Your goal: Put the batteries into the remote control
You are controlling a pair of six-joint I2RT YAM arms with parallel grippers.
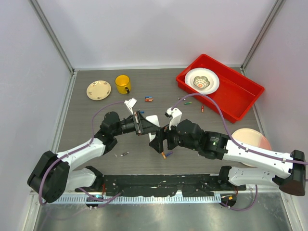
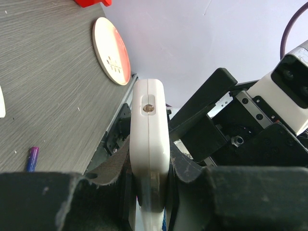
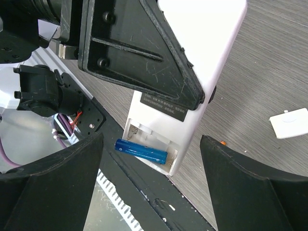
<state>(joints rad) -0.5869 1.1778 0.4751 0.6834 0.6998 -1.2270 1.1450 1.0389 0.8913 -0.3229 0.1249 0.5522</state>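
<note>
My left gripper (image 1: 144, 123) is shut on the white remote control (image 1: 153, 121) and holds it edge-up above the table; it grips the remote's sides in the left wrist view (image 2: 150, 130). In the right wrist view the remote's (image 3: 211, 62) battery bay faces the camera. A blue battery (image 3: 141, 151) lies slanted in the bay, its left end poking past the edge. My right gripper (image 3: 151, 183) is open and empty, its fingers on either side of the bay and apart from it. Loose batteries lie on the table: an orange one (image 1: 167, 154), a purple one (image 2: 32, 159), and others (image 1: 148, 99) further back.
A small white square piece (image 3: 288, 122) lies on the table. A red tray (image 1: 236, 101) holding a white bowl (image 1: 201, 80) is at the back right. A yellow cup (image 1: 122, 83) and a small plate (image 1: 98, 89) are at the back left. A pink plate (image 1: 252, 139) is at the right.
</note>
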